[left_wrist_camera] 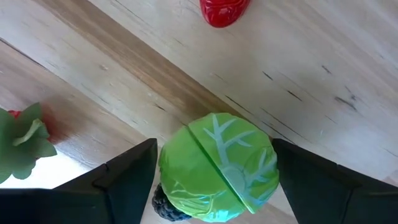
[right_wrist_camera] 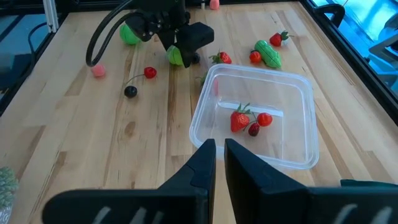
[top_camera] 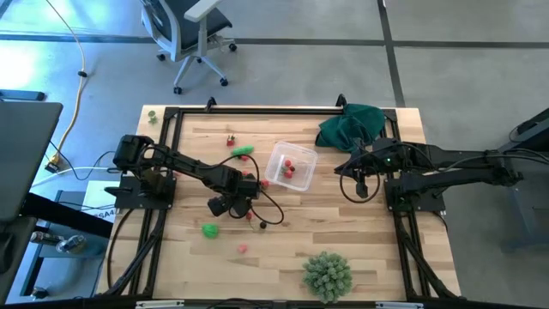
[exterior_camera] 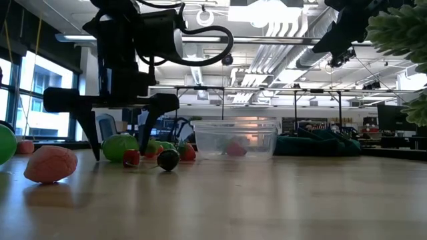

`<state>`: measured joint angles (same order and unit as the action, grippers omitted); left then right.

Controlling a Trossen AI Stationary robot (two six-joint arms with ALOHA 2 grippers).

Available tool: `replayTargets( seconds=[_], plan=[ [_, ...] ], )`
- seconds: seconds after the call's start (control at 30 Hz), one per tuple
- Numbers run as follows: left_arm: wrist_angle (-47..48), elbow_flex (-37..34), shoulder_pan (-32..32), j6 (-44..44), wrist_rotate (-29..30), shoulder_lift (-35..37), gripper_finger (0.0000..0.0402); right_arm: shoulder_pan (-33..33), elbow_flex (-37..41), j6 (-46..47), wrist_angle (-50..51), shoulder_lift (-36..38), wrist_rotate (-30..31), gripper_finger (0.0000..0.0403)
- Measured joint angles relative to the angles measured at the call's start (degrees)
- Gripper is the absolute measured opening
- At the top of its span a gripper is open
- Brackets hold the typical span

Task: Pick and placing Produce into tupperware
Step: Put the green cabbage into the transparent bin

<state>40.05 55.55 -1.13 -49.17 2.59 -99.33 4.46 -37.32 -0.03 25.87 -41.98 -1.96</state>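
Beside the tupperware [top_camera: 290, 166], left hand [left_wrist_camera: 214, 180] wide around a green cabbage [left_wrist_camera: 217, 167].

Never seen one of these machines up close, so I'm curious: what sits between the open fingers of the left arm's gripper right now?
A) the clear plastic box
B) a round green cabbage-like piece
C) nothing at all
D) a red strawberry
B: in the left wrist view a round green cabbage-like piece lies on the wood between the two spread dark fingers of the left gripper, not yet clamped.
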Motion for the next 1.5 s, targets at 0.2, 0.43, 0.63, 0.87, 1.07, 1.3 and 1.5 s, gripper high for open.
replayTargets(
  seconds=[0.2,0.43,0.63,0.87,1.07,1.3,1.5],
  plan=[
    [0.0,0.0,0.0,0.0,0.0,0.0,0.0255,0.0,0.0,0.0,0.0,0.0,0.0,0.0024],
    [0.1,0.0,0.0,0.0,0.0,0.0,0.0238,0.0,0.0,0.0,0.0,0.0,0.0,0.0024],
    [0.0,0.0,0.0,0.0,0.0,0.0,0.0263,0.0,0.0,0.0,0.0,0.0,0.0,0.0024],
    [-0.1,0.0,0.0,0.0,0.0,0.0,0.0248,0.0,0.0,0.0,0.0,0.0,0.0,0.0024],
    [-0.8,0.0,0.0,0.0,0.0,0.0,0.0237,0.0,0.0,0.0,0.0,0.0,0.0,0.0024],
    [-1.6,0.0,0.0,0.4,0.0,0.2,0.0244,0.0,0.0,0.0,0.0,0.0,0.0,0.0024],
    [-2.4,0.0,0.0,0.8,0.0,2.6,0.0237,0.0,0.0,0.0,0.0,0.0,0.0,0.0024]
  ],
)
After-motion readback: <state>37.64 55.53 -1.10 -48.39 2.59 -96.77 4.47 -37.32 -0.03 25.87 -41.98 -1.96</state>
